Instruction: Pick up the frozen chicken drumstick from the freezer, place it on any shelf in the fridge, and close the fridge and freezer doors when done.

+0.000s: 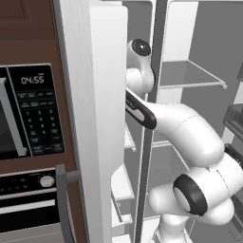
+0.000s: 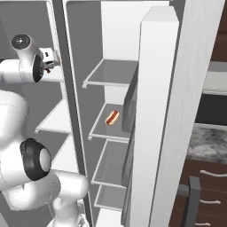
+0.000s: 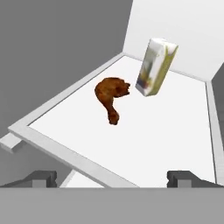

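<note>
The frozen chicken drumstick [image 3: 111, 98], a brown lump with a knobby end, lies on a white freezer shelf [image 3: 175, 144]. My gripper [image 3: 113, 179] hovers in front of and above that shelf's near rim, open, its fingertips [image 3: 42, 178] wide apart with nothing between them. In the right base view my hand [image 2: 48, 58] reaches left of the divider into the freezer [image 2: 55, 117]. The freezer door [image 1: 102, 118] stands open and hides the hand in the left base view. The fridge [image 2: 116, 31] is open too, with pale shelves [image 2: 113, 73] and its door [image 2: 159, 111] swung out.
A pale carton [image 3: 155, 66] stands tilted just behind the drumstick. A hot dog in a pale bun [image 2: 111, 117] lies on a middle fridge shelf. A black microwave [image 1: 28, 114] sits left of the freezer door. Grey door bins [image 1: 235, 118] line the fridge door.
</note>
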{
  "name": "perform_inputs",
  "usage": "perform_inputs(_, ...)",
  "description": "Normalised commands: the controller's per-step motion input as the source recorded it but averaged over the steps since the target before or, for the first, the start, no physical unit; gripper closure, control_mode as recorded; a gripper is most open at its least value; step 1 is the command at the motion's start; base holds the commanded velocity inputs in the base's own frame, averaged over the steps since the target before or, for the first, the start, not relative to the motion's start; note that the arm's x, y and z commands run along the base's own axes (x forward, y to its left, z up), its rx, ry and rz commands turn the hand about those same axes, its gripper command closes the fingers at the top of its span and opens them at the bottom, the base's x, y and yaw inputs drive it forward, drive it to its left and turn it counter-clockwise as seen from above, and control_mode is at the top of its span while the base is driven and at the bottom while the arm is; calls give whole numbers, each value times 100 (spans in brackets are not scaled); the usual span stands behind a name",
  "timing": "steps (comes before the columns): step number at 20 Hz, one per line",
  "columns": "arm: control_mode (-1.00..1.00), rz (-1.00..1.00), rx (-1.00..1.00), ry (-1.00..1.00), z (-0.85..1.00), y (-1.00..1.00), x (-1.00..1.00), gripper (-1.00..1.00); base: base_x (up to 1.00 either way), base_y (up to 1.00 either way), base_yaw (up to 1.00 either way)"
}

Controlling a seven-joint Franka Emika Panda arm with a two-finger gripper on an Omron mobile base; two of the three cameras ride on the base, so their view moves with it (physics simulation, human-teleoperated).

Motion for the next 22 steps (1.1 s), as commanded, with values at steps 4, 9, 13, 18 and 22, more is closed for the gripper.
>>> perform_inputs(4, -100, 0, 0, 13, -43, 9, 47, -100, 0, 0, 0)
perform_inputs(9, -100, 0, 0, 11, -27, 8, 70, -100, 0, 0, 0)
perform_inputs(13, -100, 0, 0, 9, -27, 22, 73, -100, 0, 0, 0)
perform_inputs(18, -100, 0, 0, 8, -27, 36, 86, -100, 0, 0, 0)
perform_inputs(22, -100, 0, 0, 15, -50, 31, 62, 100, 0, 0, 0)
